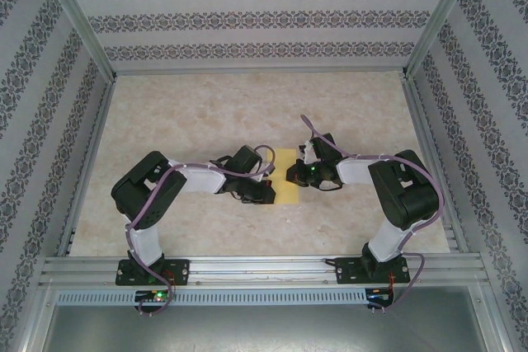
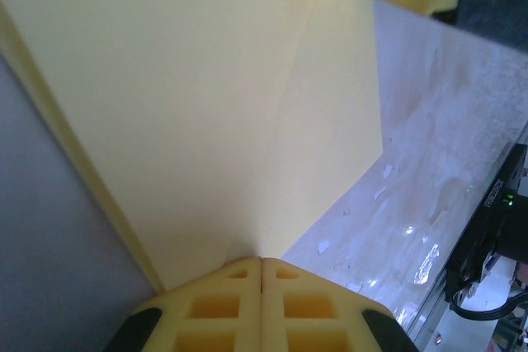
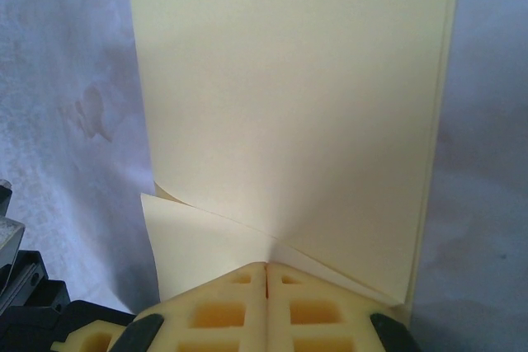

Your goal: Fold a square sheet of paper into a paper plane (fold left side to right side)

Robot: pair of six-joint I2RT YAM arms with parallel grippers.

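A: While both arms bend inward over the middle of the bench (image 1: pixel 206 113), where does the paper sit?

B: The paper (image 1: pixel 285 161) lies on the bench at the centre, between the two arms. From above it is a narrow upright yellow strip, and both end effectors overlap its edges.

A: How does the left end effector stand?

B: The left end effector (image 2: pixel 261 265) has its pads pressed together, with no gap at the seam. The tips meet the near edge of the sheet, and a faint crease runs away from them across the paper. I cannot tell whether a layer is caught between the pads or whether they merely bear on it.

A: And the right one?

B: The right end effector (image 3: pixel 266 269) is likewise pressed together, tips on the paper's near edge. In its wrist view the sheet stretches straight away from the tips. A small flap (image 3: pixel 194 237) is turned over at the near left corner, and a second layer peeks out along the right edge. Again, I cannot tell if it grips the paper or just touches it.

A: Which sides do they come from?

B: The left one from the paper's left, the right one from its right, nearly facing each other.
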